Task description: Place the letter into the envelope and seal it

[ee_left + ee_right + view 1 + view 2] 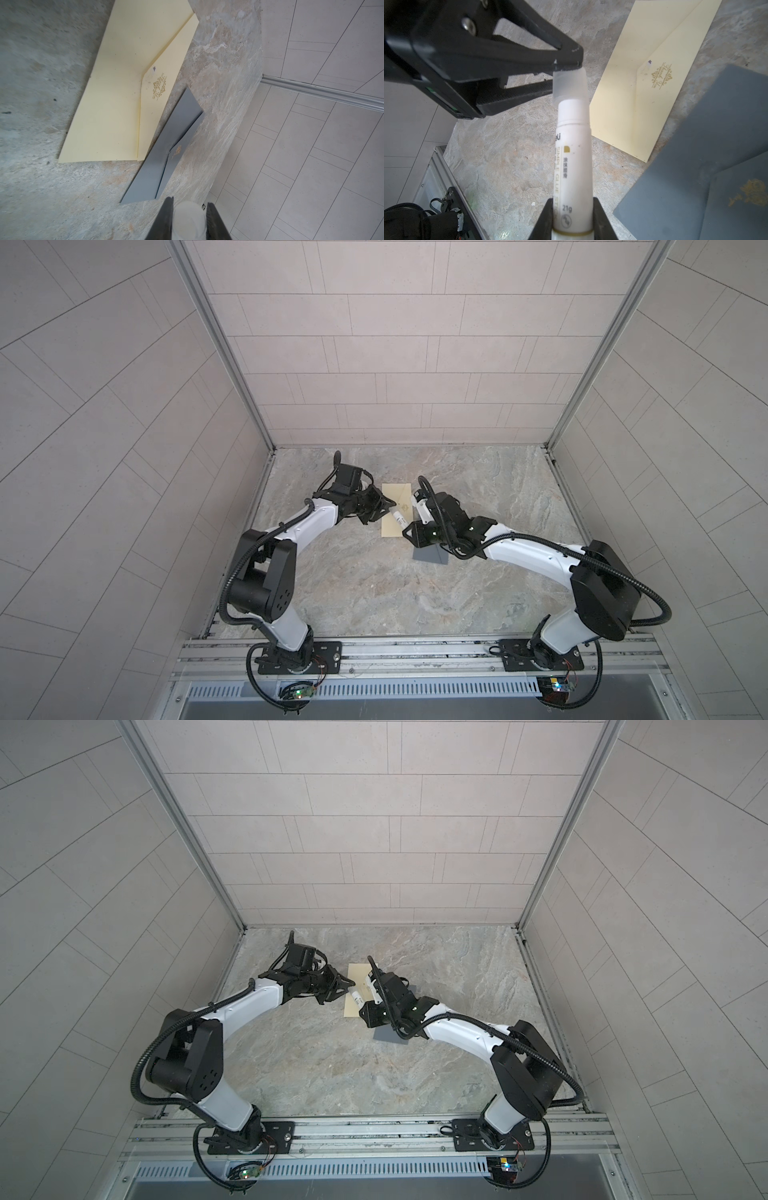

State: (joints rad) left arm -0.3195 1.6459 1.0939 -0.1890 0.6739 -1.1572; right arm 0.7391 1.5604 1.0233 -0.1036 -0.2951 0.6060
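The right gripper (572, 209) is clamped on the lower body of a white glue stick (574, 155). The left gripper (566, 81) pinches the stick's translucent cap (569, 86) between its two fingers. The cap sits over the stick's end with the white neck showing just below it (whether it is fully seated cannot be told). In a top view the two grippers meet end to end above the cream envelope (395, 499), with the stick (400, 519) bridging them.

The cream envelope (116, 99) lies flat on the stone-patterned table (374, 585). Its pointed flap is folded down, with gold "Thank You" lettering by the tip. A grey envelope (166, 149), also with its flap down and bearing a gold emblem, lies just beside it. It sits on the side nearer the right arm. No separate letter sheet can be made out.
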